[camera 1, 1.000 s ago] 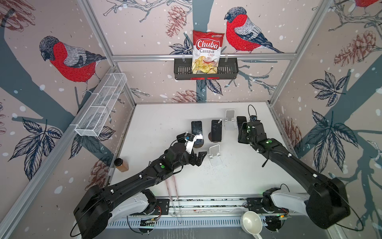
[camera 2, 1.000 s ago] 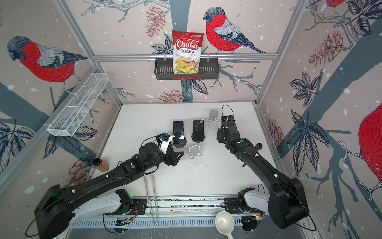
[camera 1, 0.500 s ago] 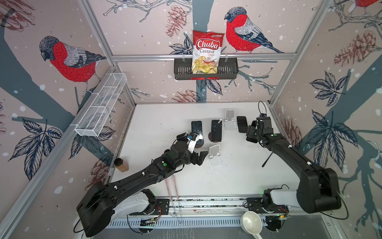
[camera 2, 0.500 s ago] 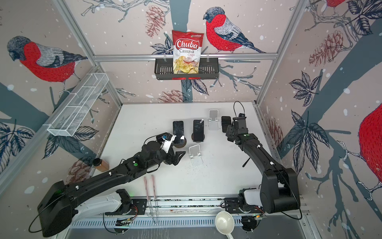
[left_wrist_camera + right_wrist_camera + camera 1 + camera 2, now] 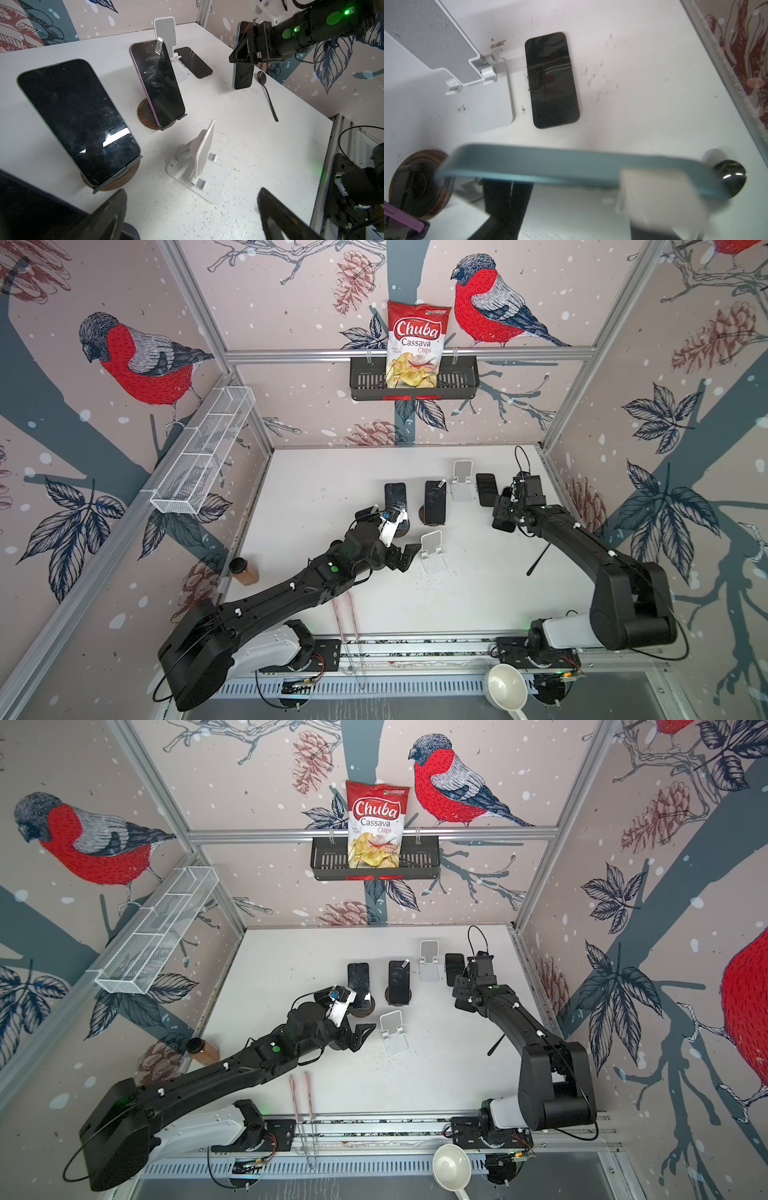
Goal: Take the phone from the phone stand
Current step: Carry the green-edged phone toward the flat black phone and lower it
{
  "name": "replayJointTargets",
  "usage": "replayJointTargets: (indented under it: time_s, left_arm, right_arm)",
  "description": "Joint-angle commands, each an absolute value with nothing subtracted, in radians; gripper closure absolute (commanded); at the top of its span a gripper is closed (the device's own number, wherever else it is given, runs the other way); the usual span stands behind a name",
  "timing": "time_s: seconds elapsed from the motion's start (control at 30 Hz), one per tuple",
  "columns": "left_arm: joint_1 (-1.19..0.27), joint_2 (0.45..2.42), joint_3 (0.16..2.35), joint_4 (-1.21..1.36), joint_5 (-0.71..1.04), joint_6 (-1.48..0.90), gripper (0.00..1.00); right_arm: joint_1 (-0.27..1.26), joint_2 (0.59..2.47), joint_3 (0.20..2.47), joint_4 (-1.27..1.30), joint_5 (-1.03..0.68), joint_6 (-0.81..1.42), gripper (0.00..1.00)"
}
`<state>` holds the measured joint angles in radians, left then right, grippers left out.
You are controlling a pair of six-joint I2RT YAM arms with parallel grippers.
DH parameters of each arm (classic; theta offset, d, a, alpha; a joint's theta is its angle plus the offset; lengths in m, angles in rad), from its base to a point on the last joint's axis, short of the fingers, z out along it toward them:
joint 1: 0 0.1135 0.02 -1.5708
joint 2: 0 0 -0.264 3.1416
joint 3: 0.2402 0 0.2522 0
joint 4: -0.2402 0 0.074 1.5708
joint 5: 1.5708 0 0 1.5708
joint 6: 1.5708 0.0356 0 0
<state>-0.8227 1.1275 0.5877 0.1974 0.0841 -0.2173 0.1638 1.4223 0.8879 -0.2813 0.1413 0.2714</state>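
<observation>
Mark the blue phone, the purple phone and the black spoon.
blue phone [image 5: 242,76]: left wrist view, lower part of its screen.
purple phone [image 5: 160,83]: left wrist view, middle of its screen.
black spoon [image 5: 262,77]: left wrist view, its bowl.

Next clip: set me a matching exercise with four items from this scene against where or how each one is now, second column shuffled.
Items
1. blue phone
2. purple phone
3. black phone beside the far white stand
4. near white stand

States
A. empty, nothing resting on it
B. lying flat on the table
C. held in the right gripper
D. leaning on a round wooden stand

Pairs: 1-C, 2-D, 3-B, 4-A
</observation>
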Motion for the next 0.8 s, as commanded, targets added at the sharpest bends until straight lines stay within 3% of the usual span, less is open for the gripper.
replayJointTargets:
  time_s: [0.0, 0.77]
  left_arm:
    - [-0.824, 1.129, 0.592, 0.251, 0.111, -0.199, 0.03]
    - [-0.824, 1.101, 0.574, 0.255, 0.113, -0.183, 0.03]
  right_arm:
    - [0.174, 1.430, 0.883, -0.323, 0.104, 0.304, 0.37]
    - [0.252, 1.608, 0.947, -0.464, 0.075, 0.283, 0.35]
